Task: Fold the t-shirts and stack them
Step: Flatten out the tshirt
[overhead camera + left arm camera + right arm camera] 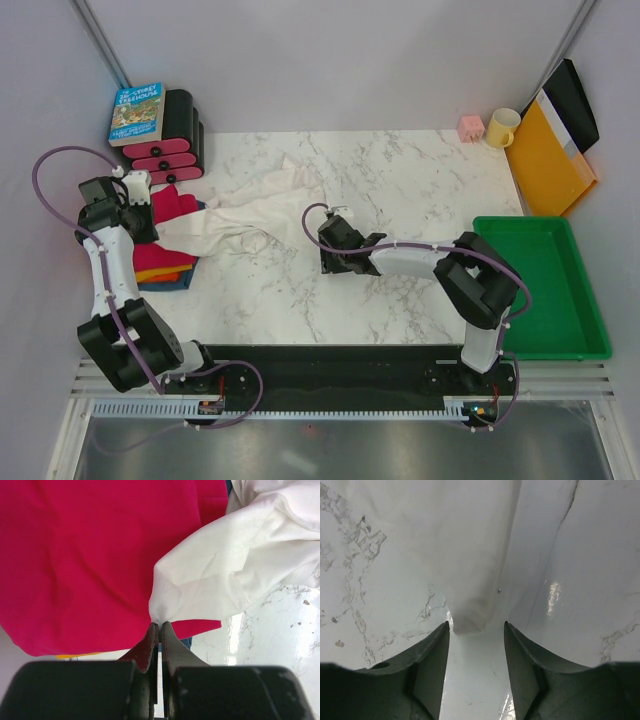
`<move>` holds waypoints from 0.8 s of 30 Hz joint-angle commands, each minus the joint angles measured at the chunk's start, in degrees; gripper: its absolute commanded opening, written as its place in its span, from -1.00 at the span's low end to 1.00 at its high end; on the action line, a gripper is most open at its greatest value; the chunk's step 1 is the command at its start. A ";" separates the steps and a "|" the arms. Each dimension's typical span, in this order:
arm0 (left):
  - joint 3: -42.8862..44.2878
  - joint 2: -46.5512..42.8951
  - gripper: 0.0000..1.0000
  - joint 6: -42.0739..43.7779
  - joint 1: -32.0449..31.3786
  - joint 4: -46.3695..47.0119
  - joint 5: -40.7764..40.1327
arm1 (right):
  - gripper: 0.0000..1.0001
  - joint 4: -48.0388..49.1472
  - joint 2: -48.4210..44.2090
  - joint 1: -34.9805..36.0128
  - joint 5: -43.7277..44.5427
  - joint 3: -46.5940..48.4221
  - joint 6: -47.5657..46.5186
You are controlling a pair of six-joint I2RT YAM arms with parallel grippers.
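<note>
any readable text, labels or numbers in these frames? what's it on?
"TREEHOUSE": probable reading of the last word in the yellow title on the cover of the blue book, back left of the table.
Rest of that title and the smaller print under it: too small to read.
Yellow mug, pink cube, green tray: no text visible.
Both wrist views: none.

The white marble table [400, 180] carries a cream-white shirt [250, 215], spread from the left fingers [147, 647] across to the right fingers [427, 670], its tip lying on the marble between the latter. Beneath the left fingers sits a pile of folded shirts [165, 265], blue lowest. Well away from the right fingers stand a yellow mug [503, 127] and a pink cube [470, 127]; a green tray [550, 290] sits nearer the front, on the right
</note>
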 commanded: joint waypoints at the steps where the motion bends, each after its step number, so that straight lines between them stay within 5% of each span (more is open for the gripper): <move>1: 0.40 0.17 -0.96 0.80 0.01 1.53 1.87 | -0.03 -0.32 1.84 -0.06 2.55 0.87 1.25; 10: 0.67 0.44 -0.97 1.07 -0.08 1.70 2.13 | -0.37 -4.54 2.73 -0.06 5.45 0.87 0.90; 13: 0.40 0.26 -0.96 0.89 -0.08 1.88 2.30 | -0.65 -5.77 2.55 0.02 6.77 0.61 1.25; 14: 0.14 0.26 -0.96 0.89 -0.08 1.88 2.22 | -0.99 -6.04 2.55 -0.06 7.38 0.52 1.51; 20: 0.92 -0.71 -0.97 0.63 -0.08 1.88 2.31 | -1.00 -8.67 -2.54 -0.24 12.39 -0.19 2.57; 24: 5.75 -1.23 -0.96 -0.77 -0.08 0.12 4.67 | -1.00 -15.25 -9.30 -3.48 19.59 7.69 -2.51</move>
